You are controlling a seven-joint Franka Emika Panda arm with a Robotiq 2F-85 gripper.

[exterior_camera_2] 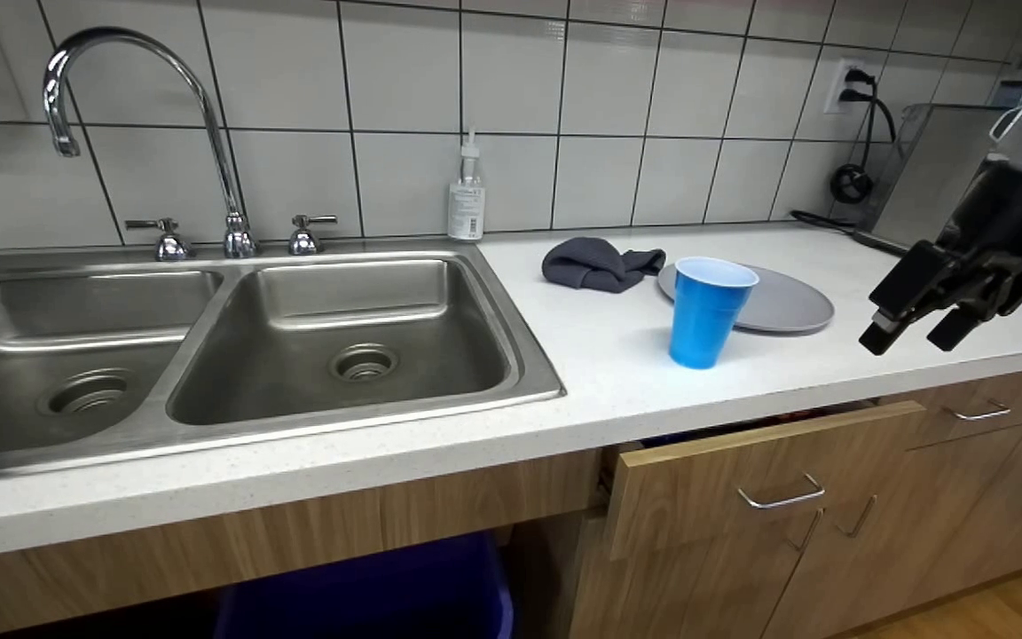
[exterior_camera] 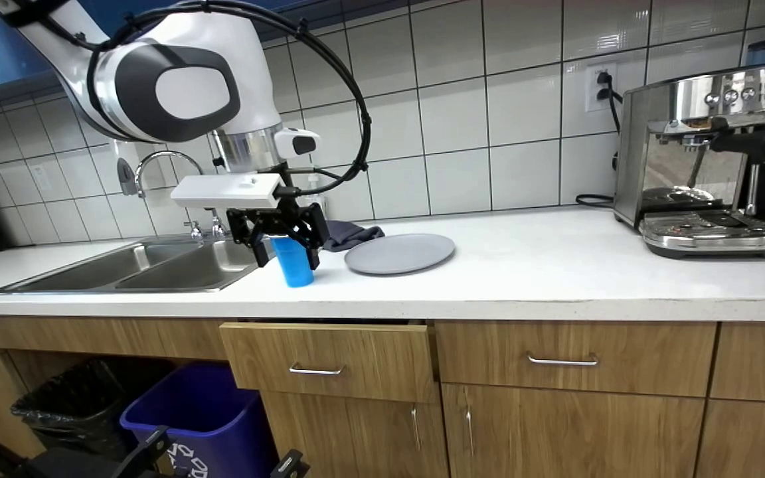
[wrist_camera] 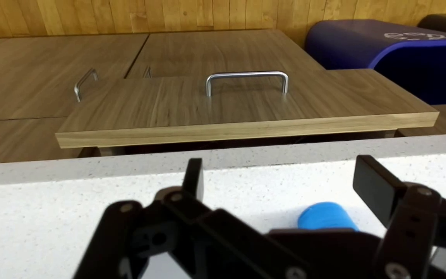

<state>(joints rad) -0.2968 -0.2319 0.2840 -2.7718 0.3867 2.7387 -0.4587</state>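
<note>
My gripper [exterior_camera: 288, 263] hangs above the front part of the white counter, its jaws wide apart and holding nothing. An upright blue cup [exterior_camera_2: 706, 315] with a white inside stands on the counter; from an exterior view the gripper [exterior_camera_2: 910, 339] is well to the right of it, not touching. In the wrist view the cup [wrist_camera: 325, 217] shows low behind the gripper's body, which hides much of it. Behind the cup lies a flat grey plate [exterior_camera_2: 786, 303], with a crumpled dark cloth [exterior_camera_2: 595, 264] close by. Below the counter edge, a wooden drawer [wrist_camera: 246, 104] is pulled out a little.
A double steel sink [exterior_camera_2: 524, 373] with a curved faucet [exterior_camera_2: 209, 115] lies left of the cup. A soap bottle [exterior_camera_2: 467, 200] stands against the tiles. At the far right sits an espresso machine [exterior_camera: 701, 159]. Under the counter are a blue bin [exterior_camera: 203, 418] and a black-bagged bin [exterior_camera: 77, 405].
</note>
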